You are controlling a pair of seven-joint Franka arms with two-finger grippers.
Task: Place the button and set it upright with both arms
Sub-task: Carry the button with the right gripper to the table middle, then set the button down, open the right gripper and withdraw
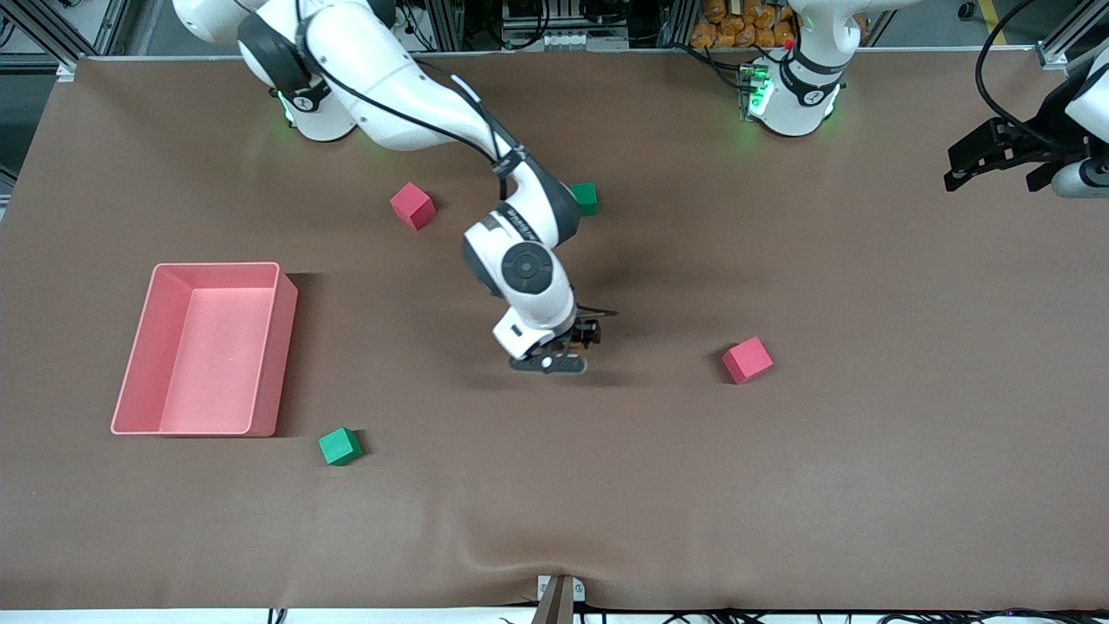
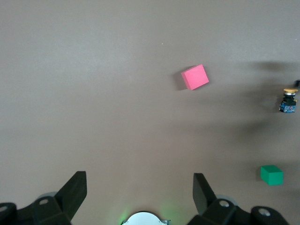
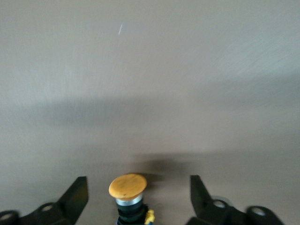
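The button (image 3: pixel 127 187) lies on its side on the brown table with its orange cap toward the front view's near edge, between the spread fingers of my right gripper (image 3: pixel 138 180), which do not touch it. In the front view the right gripper (image 1: pixel 565 354) is low at mid-table and the button (image 1: pixel 575 344) barely shows under it. The button also shows small in the left wrist view (image 2: pixel 289 100). My left gripper (image 2: pixel 138 187) is open and empty; in the front view it (image 1: pixel 996 160) hangs in the air at the left arm's end of the table, and that arm waits.
A pink bin (image 1: pixel 275 347) sits toward the right arm's end. Red cubes (image 1: pixel 411 205) (image 1: pixel 747 360) and green cubes (image 1: pixel 340 446) (image 1: pixel 586 198) lie scattered. The left wrist view shows a red cube (image 2: pixel 195 77) and a green cube (image 2: pixel 271 175).
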